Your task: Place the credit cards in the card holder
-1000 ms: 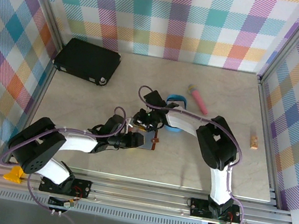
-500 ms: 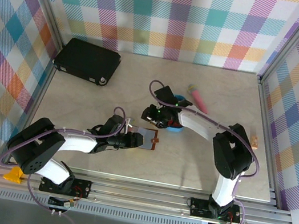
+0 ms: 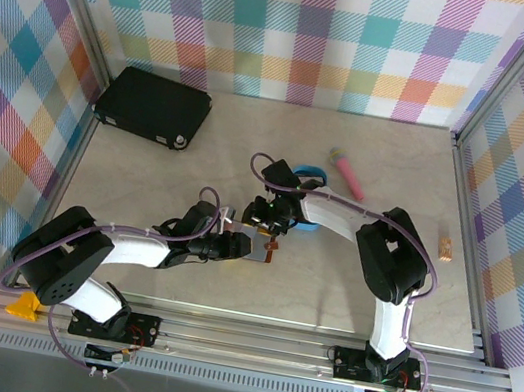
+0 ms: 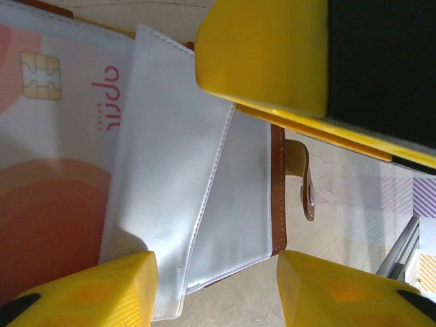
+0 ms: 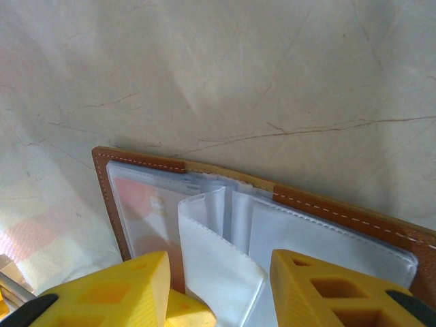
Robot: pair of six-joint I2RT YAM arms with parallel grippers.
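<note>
The card holder lies open on the counter, its long axis running 9 to 3 o'clock, with one credit card already in a pocket. The left gripper, fingers apart, sits at its 9 o'clock end. The right gripper, also spread, hovers at 12, about equally near.

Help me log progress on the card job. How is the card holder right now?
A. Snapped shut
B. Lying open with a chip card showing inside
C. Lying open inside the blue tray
B: the card holder lies open on the table, and a card with a gold chip shows among its pale sleeves.
</note>
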